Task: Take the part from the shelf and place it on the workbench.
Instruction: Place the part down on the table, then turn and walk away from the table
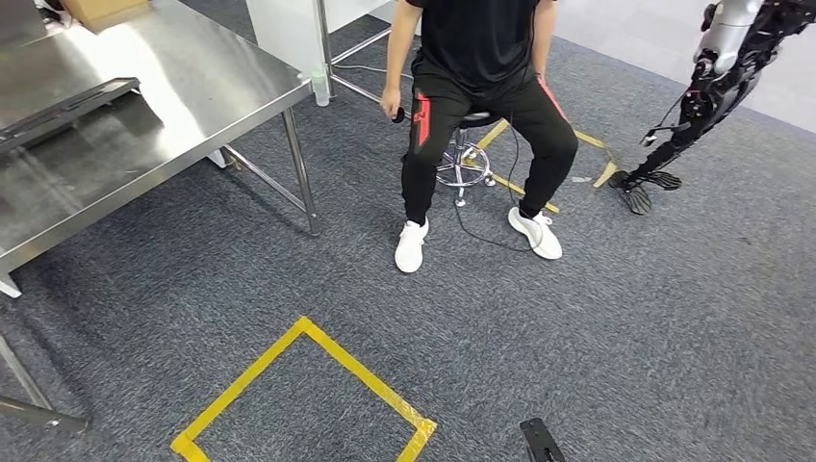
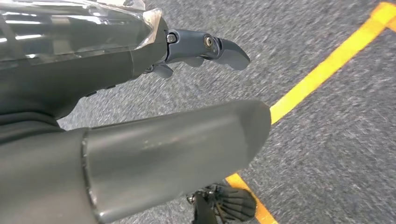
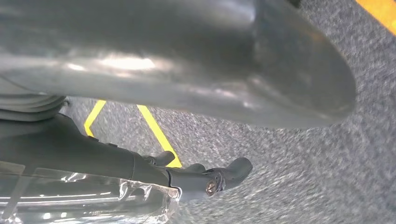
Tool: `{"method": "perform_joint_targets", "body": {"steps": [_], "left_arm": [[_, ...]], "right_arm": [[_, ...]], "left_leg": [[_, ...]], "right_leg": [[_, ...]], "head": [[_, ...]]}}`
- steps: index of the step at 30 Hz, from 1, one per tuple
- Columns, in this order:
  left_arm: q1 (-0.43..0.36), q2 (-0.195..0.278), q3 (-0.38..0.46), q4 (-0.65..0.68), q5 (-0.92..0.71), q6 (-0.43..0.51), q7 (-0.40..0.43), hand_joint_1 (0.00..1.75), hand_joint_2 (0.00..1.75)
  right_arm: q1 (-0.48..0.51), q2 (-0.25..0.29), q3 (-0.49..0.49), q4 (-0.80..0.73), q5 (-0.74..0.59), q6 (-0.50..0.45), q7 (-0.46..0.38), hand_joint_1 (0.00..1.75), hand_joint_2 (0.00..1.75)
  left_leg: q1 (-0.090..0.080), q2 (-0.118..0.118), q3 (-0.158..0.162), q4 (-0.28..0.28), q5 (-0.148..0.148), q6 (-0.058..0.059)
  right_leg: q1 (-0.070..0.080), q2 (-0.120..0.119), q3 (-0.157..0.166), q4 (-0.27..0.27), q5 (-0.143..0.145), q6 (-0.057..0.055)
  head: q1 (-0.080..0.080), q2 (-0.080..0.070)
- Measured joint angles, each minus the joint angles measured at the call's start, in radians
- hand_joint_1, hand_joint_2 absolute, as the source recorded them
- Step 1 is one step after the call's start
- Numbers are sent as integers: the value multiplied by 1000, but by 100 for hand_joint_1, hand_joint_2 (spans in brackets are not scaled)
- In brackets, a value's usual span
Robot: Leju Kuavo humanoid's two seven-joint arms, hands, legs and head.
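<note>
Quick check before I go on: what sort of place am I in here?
Probably a robotics lab or test workshop: a stainless steel workbench, yellow floor tape squaring off grey carpet, and a second humanoid robot beyond a seated person.

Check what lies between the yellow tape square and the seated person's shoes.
In the head view, bare grey carpet lies between the yellow tape square and the person's shoes.
</note>
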Motion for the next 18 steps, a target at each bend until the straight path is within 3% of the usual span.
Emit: {"method": "perform_joint_targets", "body": {"steps": [2,3,4,5,6,7,8,10,12,14,16,18], "left_arm": [[3,-1,5,0,2,1,0,0,0],[5,-1,7,1,2,1,0,0,0],[5,-2,9,1,3,1,0,0,0],[5,-3,11,1,5,2,0,0,0],[5,-3,13,1,7,3,1,0,0],[5,-4,14,1,9,4,1,0,0],[5,-4,15,1,10,6,1,0,0],[5,-5,16,1,12,11,2,0,0],[4,-7,16,1,12,14,5,0,0],[4,-10,18,2,11,16,7,0,0],[7,-10,20,3,11,13,7,0,0],[13,-10,22,4,11,10,8,0,0]], "right_arm": [[-4,0,1,0,6,0,3,0,0],[-3,0,2,0,9,0,3,0,0],[-1,0,3,0,11,0,3,0,0],[0,-1,4,0,13,0,3,0,0],[1,-2,4,0,15,0,3,0,0],[0,-2,5,0,18,0,2,0,0],[-2,-2,6,0,21,0,2,0,0],[-5,-1,7,0,26,0,3,0,0],[-3,-1,7,0,28,0,7,0,0],[0,1,7,0,28,0,10,0,0],[-1,4,7,0,28,0,12,0,0],[-2,4,7,0,29,1,13,0,0]], "left_leg": [[-2,32,-1,-1,0,2],[-2,47,-1,-1,0,2],[-1,60,-1,-1,-1,1],[1,72,0,-1,-2,-1],[2,84,2,-1,-4,-4],[2,94,5,0,-7,-9],[0,104,8,-1,-10,-16],[-5,120,15,-2,-12,-30],[-2,132,21,-8,-14,-43],[3,103,9,23,-42,-52],[4,49,-41,136,-107,-51],[4,25,-101,256,-152,-47]], "right_leg": [[-2,-31,-64,130,-51,0],[-5,-35,-83,172,-62,5],[-9,-39,-83,176,-59,13],[-13,-45,-61,139,-41,24],[-17,-58,-21,67,-15,35],[-18,-80,21,-6,7,41],[-15,-97,53,-63,25,41],[-7,-109,73,-101,35,25],[-8,-88,70,-102,40,7],[-16,-68,71,-108,45,-12],[-17,-48,70,-110,47,-28],[-10,-24,69,-110,48,-36]], "head": [[3,0],[3,0],[3,0],[3,0],[4,0],[4,0],[4,0],[2,0],[0,0],[-4,0],[-9,0],[-10,0]]}}
